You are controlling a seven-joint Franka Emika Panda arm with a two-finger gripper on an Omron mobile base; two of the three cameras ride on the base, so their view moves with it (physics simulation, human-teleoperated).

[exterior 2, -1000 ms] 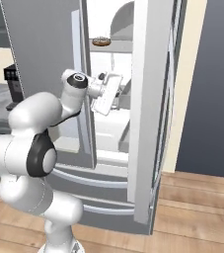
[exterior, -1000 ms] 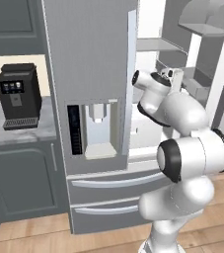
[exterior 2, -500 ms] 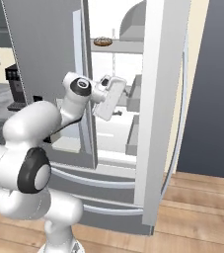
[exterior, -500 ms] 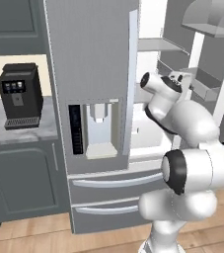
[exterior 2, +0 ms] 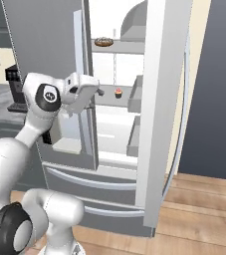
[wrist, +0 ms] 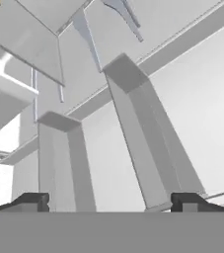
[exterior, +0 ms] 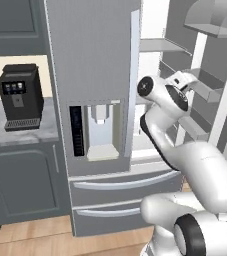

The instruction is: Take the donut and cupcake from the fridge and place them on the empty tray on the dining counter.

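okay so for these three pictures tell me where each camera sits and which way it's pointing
Left base view: behind the arm's left, facing the fridge and coffee machine; the arm rises at lower right.
Right base view: behind its right, looking into the open fridge at the donut and cupcake; the arm rises at lower left.
Hand view: on the hand, facing the door bins; the open end effector shows.
Both base views share the fridge.

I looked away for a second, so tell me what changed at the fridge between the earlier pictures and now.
The arm drew its gripper back from the open right door of the fridge, and the fingers spread apart, holding nothing. The door stands wider than before. The donut on the upper shelf and the cupcake on the shelf below stayed put.
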